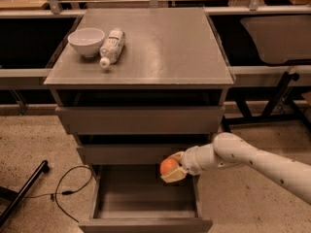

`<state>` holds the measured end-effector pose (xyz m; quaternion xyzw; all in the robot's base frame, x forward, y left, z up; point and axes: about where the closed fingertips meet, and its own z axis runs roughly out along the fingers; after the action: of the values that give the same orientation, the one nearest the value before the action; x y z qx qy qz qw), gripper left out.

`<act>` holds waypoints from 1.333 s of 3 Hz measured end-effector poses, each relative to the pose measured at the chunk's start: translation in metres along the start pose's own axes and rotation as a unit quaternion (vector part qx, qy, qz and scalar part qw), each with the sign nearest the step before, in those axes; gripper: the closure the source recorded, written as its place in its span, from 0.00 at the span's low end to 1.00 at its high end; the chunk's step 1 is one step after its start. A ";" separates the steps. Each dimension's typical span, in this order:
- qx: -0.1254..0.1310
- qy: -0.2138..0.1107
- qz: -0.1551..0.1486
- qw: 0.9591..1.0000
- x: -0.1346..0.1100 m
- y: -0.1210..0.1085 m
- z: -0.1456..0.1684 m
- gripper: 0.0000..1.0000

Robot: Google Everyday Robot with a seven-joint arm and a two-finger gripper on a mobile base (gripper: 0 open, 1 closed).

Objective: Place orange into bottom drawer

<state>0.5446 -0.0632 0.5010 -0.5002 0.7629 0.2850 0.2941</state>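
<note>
Though half behind gripper [168, 168] fingers [174, 176], the orange [168, 164] in their clasp above open bottom drawer [144, 194].

Claw [172, 169]: low at the cabinet front, right of centre.
Above and left of claw, on the grey surface [160, 47]: white bowl [86, 41], upright, near the far-left corner. Bottle [112, 46] lies on its side just right of the bowl, white cap toward the front edge.
Far above and right of claw: flat grey-brown panel.
Left of claw, on the speckled floor [39, 135]: looped black cable [67, 192], with a slanted black bar [24, 192] farther left.
</note>
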 end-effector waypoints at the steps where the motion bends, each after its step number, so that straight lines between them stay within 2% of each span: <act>1: 0.000 -0.027 -0.006 1.000 0.017 -0.013 0.026 1.00; 2: 0.001 -0.042 -0.018 0.999 0.034 -0.023 0.048 1.00; 3: -0.014 -0.044 -0.012 0.999 0.072 -0.032 0.078 1.00; 4: -0.014 -0.044 -0.012 0.999 0.072 -0.032 0.078 1.00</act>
<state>0.5636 -0.0597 0.3917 -0.5004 0.7391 0.3137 0.3238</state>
